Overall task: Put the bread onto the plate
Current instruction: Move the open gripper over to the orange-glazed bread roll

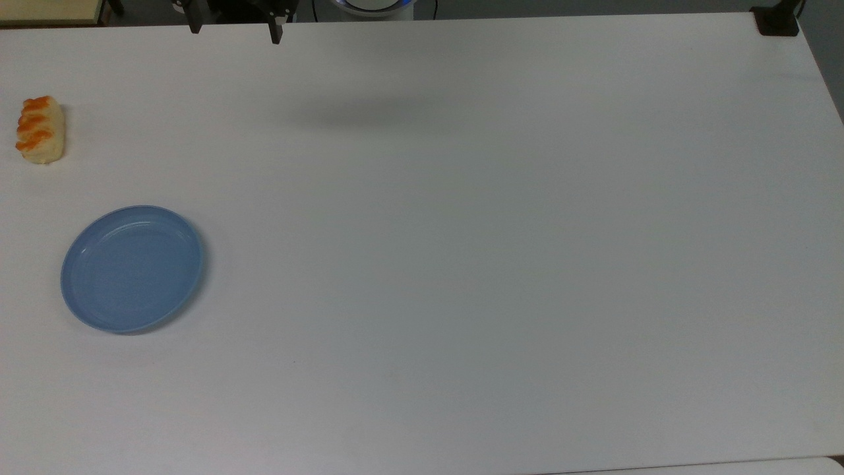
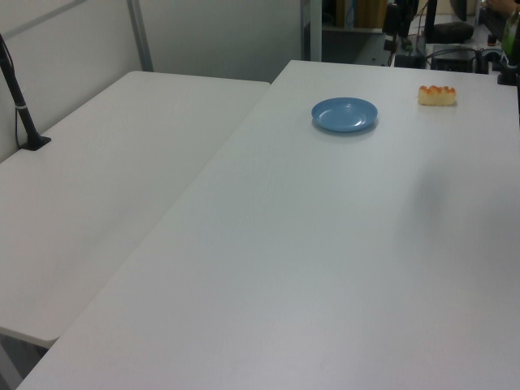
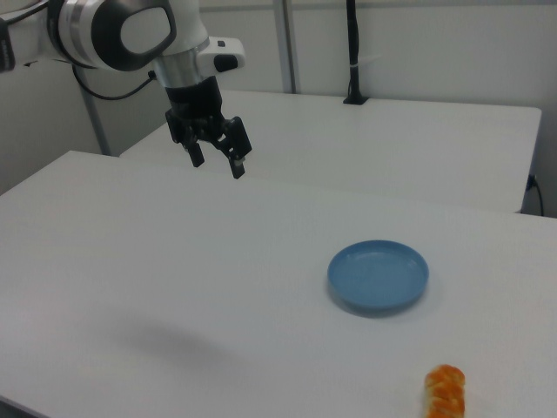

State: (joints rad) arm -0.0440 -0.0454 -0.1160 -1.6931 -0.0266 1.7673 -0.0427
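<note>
At the top view's far left, the bread (image 1: 40,129) is lying apart from the plate (image 1: 132,268); the gripper (image 3: 218,158) is hanging spread-fingered, so straddling the roll's narrow width would be best.

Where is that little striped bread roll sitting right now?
The bread lies on the white table at the top view's far left edge, apart from the empty blue plate, which sits below it in that picture.

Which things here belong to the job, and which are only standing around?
For the job: bread, plate, gripper, open, high above the table.
Not for the job: second table, black post on it.
</note>
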